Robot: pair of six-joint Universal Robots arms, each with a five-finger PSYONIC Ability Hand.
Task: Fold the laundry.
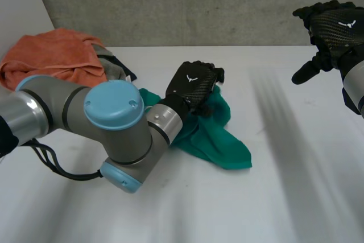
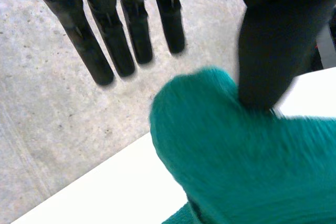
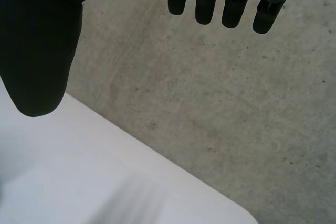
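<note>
The teal towel [image 1: 219,140] lies crumpled near the middle of the bench [image 1: 273,197]. One bunched fold is raised at its twelve-o'clock end and a loose flap trails toward five o'clock.

The step in hand looks like getting a first hold on this towel so it can be spread flat before any fold. To do that well, I would close on a single layer at an edge or corner rather than the thick hump. Then I would lift just enough for the cloth to hang free, and bring the other hand in to take a second corner so the towel opens instead of dragging as a lump.

The left hand [image 1: 192,86] sits on the towel's twelve-o'clock end. In its wrist view the fingers [image 2: 105,40] are straight and clear of the cloth. Only the thumb [image 2: 268,51] touches the top of the raised fold, so the hand is released and nothing is pinched.

The right hand [image 1: 333,24] hovers well apart, at about two o'clock from the towel. Its fingers are straight, its thumb is spread, and it holds nothing.

At ten o'clock, well apart, an orange towel [image 1: 54,61] lies in a heap with a dark garment [image 1: 114,66] touching its three-o'clock side.
</note>
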